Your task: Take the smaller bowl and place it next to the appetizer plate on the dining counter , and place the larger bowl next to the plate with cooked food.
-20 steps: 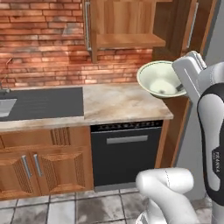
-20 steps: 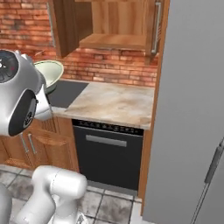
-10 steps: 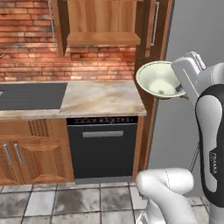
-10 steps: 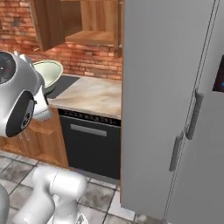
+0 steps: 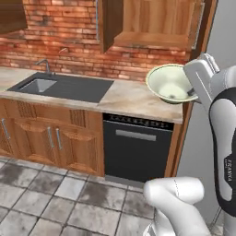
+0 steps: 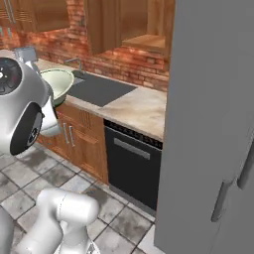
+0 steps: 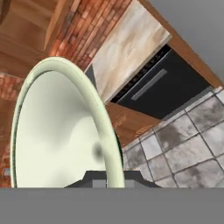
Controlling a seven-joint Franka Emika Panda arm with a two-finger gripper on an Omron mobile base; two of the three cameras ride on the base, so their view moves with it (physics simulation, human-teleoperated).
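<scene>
- In the air beside the counter's (image 5: 133, 99) right end, the bowl (image 5: 170, 84) hangs tilted, its pale hollow facing left and toward the cameras.
- Gripper (image 5: 192, 92) pinches the bowl's rim, jaws pressed tight on it.
- Hand view: bowl (image 7: 57, 131) looms close, its pale inside showing at a slant; dishwasher (image 7: 159, 85) and floor tiles (image 7: 183, 148) beyond.
- Sink (image 5: 39, 84) sits at the counter's left; brick wall (image 5: 64, 37) behind.
- Right base view: fridge (image 6: 213, 124) stands right of the dishwasher (image 6: 131, 166).
</scene>
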